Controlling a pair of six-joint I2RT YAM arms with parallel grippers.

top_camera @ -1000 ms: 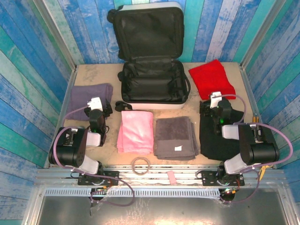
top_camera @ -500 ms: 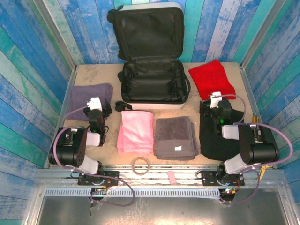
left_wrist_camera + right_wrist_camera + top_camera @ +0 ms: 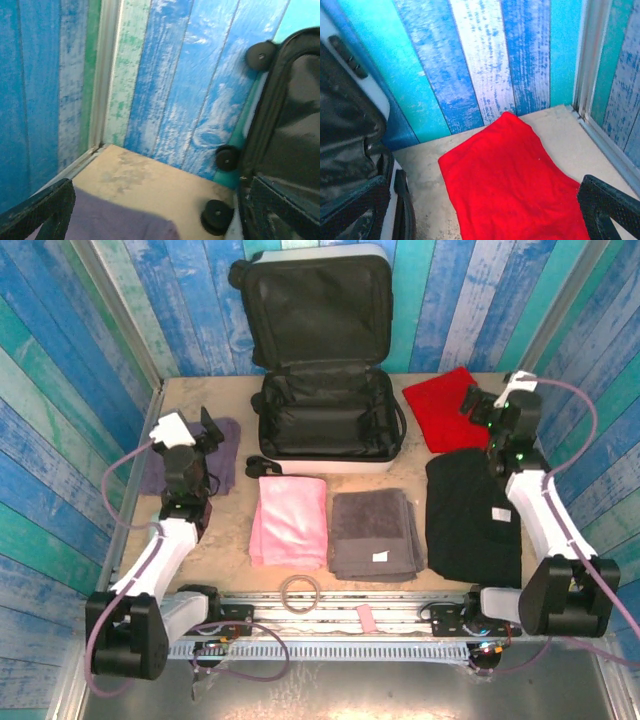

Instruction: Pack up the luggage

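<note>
Top external: open luggage (image 3: 320, 325), left pincer (image 3: 207, 427) above purple cloth (image 3: 150, 478), right pincer (image 3: 476, 400) above red cloth (image 3: 440, 418), both spread.

1. The left arm (image 3: 160, 550) is built of pale grey, tube-shaped links set between chunky black joint housings; the right arm (image 3: 535, 505) has the same 2 colours and shapes.
2. A white wrist block (image 3: 170, 428) caps the left arm, and a second white wrist block (image 3: 520, 380) caps the right.
3. A lilac-grey cable (image 3: 108, 490) loops beside the left arm; a matching lilac-grey cable (image 3: 580, 392) arcs beside the right.
4. A small green light (image 3: 516, 452) glows on the right arm's black wrist section.
5. The left gripper (image 3: 160, 190) has black fingers (image 3: 45, 210) with a fine woven, cross-hatched texture; the right gripper (image 3: 482, 185) has fingers (image 3: 607, 205) of the same black weave.
</note>
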